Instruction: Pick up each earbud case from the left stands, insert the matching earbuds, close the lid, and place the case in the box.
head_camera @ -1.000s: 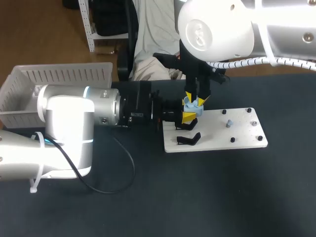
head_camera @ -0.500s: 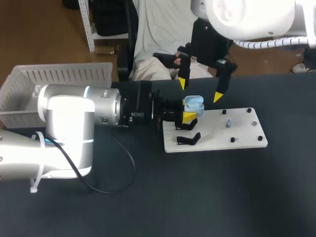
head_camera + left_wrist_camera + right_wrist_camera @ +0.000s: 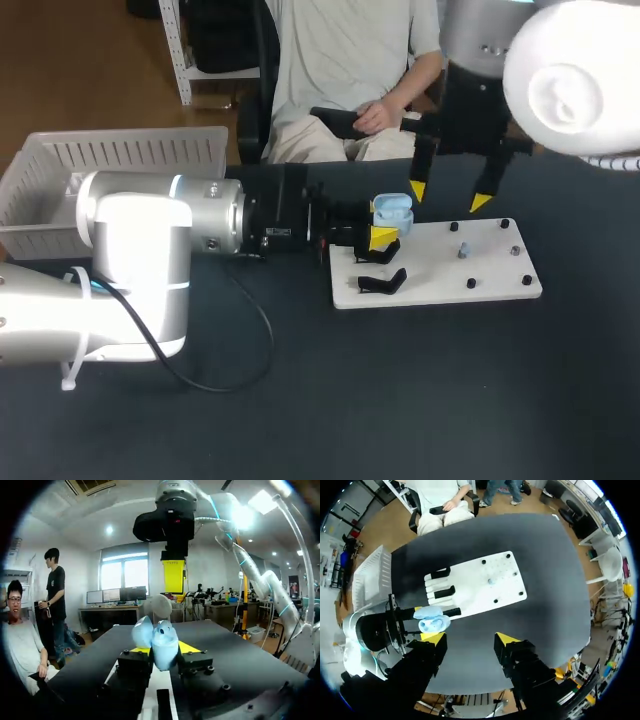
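Rising away from the earbud case (image 3: pixel 392 210) over the last second, the right tool (image 3: pixel 449 197) is now hanging higher and further toward the right side of the head view, no longer around the case. Its two yellow-tipped fingers are standing wide apart with nothing between them, above the far edge of the white board (image 3: pixel 440 282). The left arm (image 3: pixel 200 225), the case and the board are staying where they were.

The left arm is lying low across the dark surface (image 3: pixel 400 400), coming in from the left. The left tool (image 3: pixel 384 226) is clamping the pale blue case from both sides, holding it over the stand end of the board. In the left wrist view the case (image 3: pixel 159 641) is sitting between that tool's yellow tips with its lid standing open.

The right wrist view is looking down on the whole board (image 3: pixel 475 587). The case (image 3: pixel 434 622) is showing just ahead of one finger of the spread right tool (image 3: pixel 470 638), well below it and not touched by it. Black stands (image 3: pixel 445 592) are lining the board's end nearest the case. A small pale earbud (image 3: pixel 490 581) is resting among black pegs (image 3: pixel 471 284) toward the board's other end.

A white slatted box (image 3: pixel 120 152) is sitting at the far left of the surface, well apart from the board.
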Available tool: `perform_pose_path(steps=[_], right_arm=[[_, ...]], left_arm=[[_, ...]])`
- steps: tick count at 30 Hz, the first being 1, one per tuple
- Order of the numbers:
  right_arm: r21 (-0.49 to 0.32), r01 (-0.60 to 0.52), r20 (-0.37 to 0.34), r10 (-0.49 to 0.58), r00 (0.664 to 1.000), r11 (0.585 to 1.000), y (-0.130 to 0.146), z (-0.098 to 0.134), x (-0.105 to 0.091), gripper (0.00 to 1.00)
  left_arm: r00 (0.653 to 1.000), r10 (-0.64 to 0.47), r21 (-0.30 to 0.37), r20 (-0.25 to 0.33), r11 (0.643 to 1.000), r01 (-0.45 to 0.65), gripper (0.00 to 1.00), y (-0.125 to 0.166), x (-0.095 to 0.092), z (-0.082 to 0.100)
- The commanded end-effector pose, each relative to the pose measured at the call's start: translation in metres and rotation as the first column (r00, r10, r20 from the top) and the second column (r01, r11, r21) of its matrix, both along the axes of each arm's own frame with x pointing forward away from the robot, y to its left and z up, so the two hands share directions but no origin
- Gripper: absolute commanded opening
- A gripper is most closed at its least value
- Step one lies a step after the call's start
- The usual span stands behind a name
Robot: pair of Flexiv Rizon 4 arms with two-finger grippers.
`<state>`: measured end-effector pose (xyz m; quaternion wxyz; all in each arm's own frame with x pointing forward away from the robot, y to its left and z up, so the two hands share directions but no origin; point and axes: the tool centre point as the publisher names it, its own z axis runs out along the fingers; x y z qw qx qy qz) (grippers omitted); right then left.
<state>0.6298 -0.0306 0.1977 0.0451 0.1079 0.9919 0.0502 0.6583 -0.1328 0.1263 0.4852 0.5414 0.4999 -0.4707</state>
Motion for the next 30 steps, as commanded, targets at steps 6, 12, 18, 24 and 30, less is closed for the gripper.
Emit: perform_pose_path(steps=[6, 12, 18, 24, 30], right_arm=[[0.056, -0.181, 0.007, 0.181, 0.983, 0.982, -0.036, -0.017, 0.005, 0.47], [0.031, -0.262, -0.037, 0.263, 0.964, 0.965, -0.052, -0.051, 0.013, 0.47], [0.026, -0.307, -0.025, 0.308, 0.951, 0.951, -0.067, -0.079, 0.02, 0.46], [0.042, -0.316, -0.008, 0.317, 0.948, 0.948, -0.077, -0.101, 0.035, 0.42], [0.046, -0.322, -0.01, 0.323, 0.946, 0.945, -0.074, -0.117, 0.043, 0.43]], left_arm=[[1.0, 0.009, -0.003, 0.005, 1.0, -0.009, 0.0, -0.001, -0.002, -0.001], [1.0, 0.009, -0.003, 0.005, 1.0, -0.009, 0.0, -0.001, -0.002, -0.001], [1.0, 0.009, -0.003, 0.005, 1.0, -0.009, 0.0, -0.001, -0.002, -0.001], [1.0, 0.009, -0.003, 0.005, 1.0, -0.009, 0.0, -0.001, -0.002, -0.001], [1.0, 0.009, -0.003, 0.005, 1.0, -0.009, 0.0, -0.001, -0.002, -0.001]])
